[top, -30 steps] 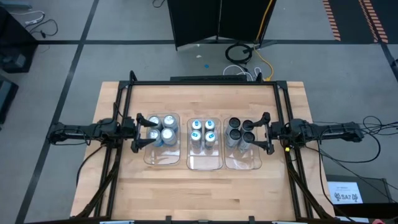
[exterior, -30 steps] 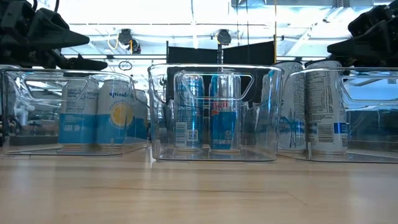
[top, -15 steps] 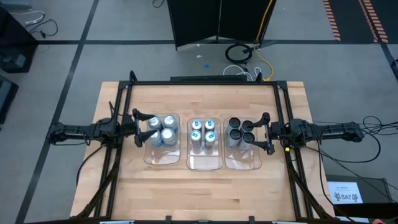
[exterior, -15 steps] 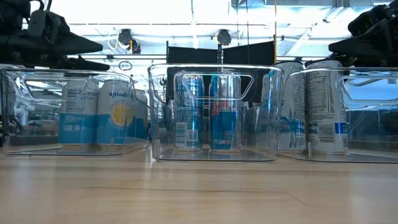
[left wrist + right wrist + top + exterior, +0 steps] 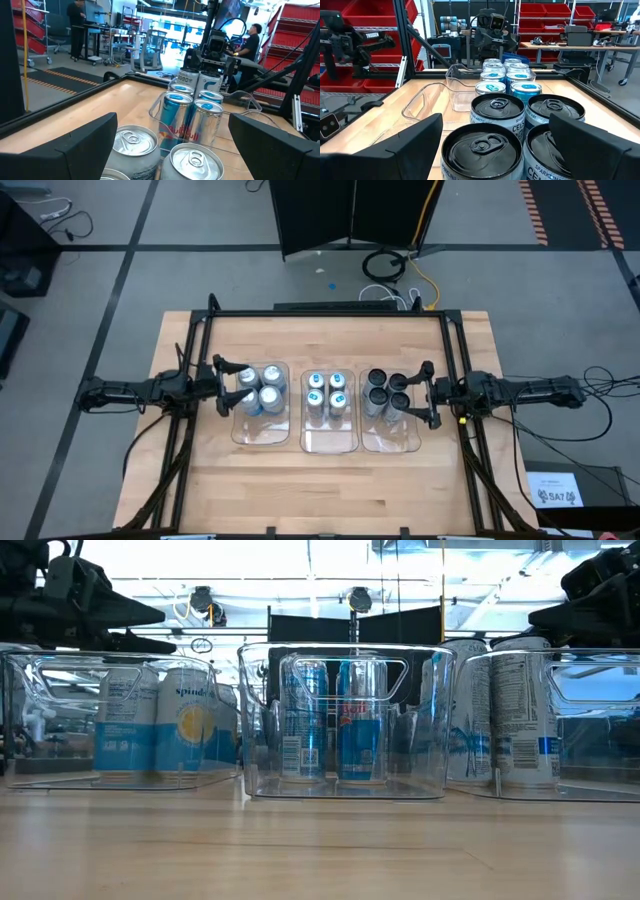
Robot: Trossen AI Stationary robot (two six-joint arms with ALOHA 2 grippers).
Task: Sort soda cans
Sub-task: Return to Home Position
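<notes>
The soda cans (image 5: 327, 392) are sitting sorted in bins (image 5: 330, 442) at the middle of the tabletop (image 5: 330, 490), so we are judging only homing left for the wide-open, empty left gripper (image 5: 236, 388) and right gripper (image 5: 418, 394).

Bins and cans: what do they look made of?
Bins: clear, glossy plastic by the look; the contents show through the walls. Cans: metal, probably aluminium, with shiny pull-tab tops and printed sides.

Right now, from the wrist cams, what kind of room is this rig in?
Probably a robotics lab or workshop: red storage racks, an equipment bench, and a person working nearby.
</notes>
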